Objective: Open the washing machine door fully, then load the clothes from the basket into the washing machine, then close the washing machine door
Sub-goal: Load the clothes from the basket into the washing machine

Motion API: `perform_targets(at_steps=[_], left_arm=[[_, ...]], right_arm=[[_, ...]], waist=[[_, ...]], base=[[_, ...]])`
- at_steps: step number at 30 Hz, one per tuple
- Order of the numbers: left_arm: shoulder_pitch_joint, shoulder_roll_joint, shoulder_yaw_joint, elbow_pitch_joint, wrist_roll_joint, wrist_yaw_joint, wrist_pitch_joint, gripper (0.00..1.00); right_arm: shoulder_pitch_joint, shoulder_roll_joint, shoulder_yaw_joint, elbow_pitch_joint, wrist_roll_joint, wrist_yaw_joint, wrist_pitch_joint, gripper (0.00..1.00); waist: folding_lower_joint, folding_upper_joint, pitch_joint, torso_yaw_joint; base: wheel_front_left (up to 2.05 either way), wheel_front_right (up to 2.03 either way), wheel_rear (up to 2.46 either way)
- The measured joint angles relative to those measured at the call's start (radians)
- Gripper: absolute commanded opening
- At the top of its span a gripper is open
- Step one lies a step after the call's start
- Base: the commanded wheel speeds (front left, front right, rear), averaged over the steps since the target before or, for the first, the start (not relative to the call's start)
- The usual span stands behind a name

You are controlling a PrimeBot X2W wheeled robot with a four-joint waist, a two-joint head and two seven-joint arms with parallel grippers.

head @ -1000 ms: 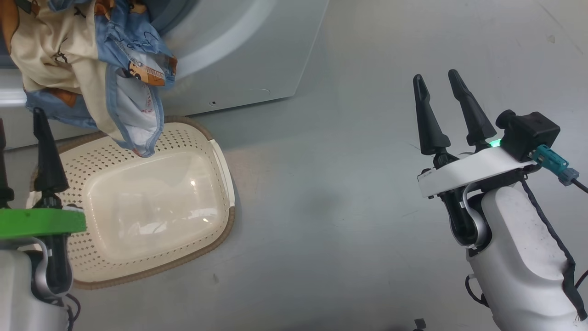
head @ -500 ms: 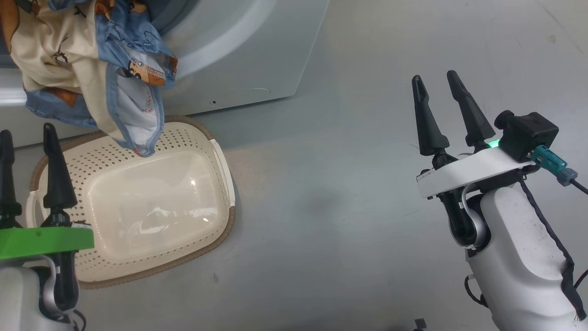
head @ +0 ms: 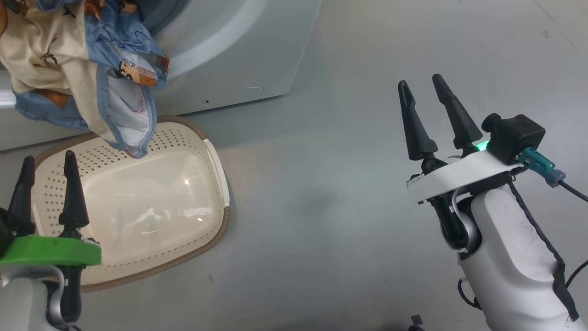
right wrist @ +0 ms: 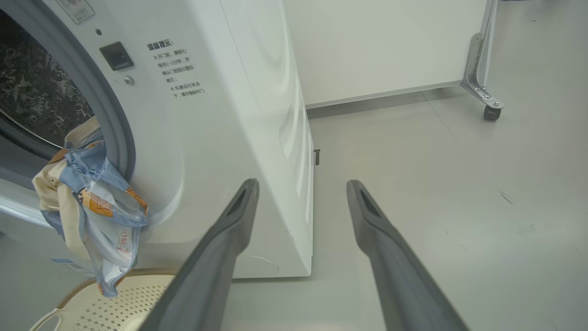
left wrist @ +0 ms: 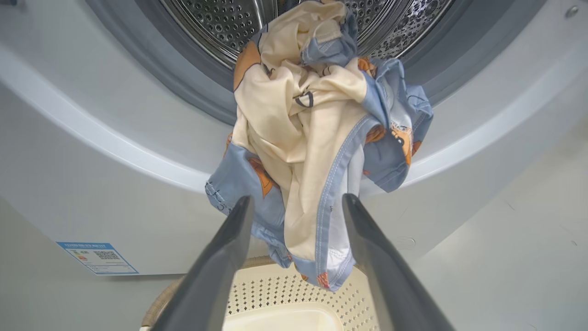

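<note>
The clothes [head: 82, 78], blue fabric with orange patches and cream lining, hang out of the washing machine [head: 239, 50] mouth, their tail dangling above the far rim of the basket [head: 216, 230]. The cream perforated basket holds nothing. My left gripper [head: 49, 156] stands open over the basket's near left side, below the clothes and apart from them. In the left wrist view the open left gripper [left wrist: 297, 198] points at the clothes [left wrist: 312, 138] draped from the steel drum [left wrist: 216, 23]. My right gripper [head: 420, 80] is open above bare floor, right of the machine. The washing machine door is out of view.
Grey floor [head: 321, 207] stretches between the basket and my right arm. In the right wrist view the open right gripper [right wrist: 303, 182] faces the washing machine's right corner [right wrist: 298, 184], with a white panel [right wrist: 381, 46] on a caster [right wrist: 491, 112] behind. A blue label [left wrist: 97, 257] marks the machine's lower front.
My left gripper has drawn back down and to the right, away from the hanging clothes, still open. The camera has shifted slightly. The clothes and basket stay put.
</note>
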Motion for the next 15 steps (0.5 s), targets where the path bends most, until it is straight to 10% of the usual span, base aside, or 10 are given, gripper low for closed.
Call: perform_targets(at_steps=[15], left_arm=[[-0.193, 0.007, -0.024, 0.176, -0.053, -0.009, 0.111, 1.0]], right_arm=[[-0.006, 0.019, 0.041, 0.003, 0.002, 0.0, 0.0, 1.0]], waist=[[-0.0001, 0.0, 0.034, -0.045]], base=[[0.0, 0.0, 0.0]])
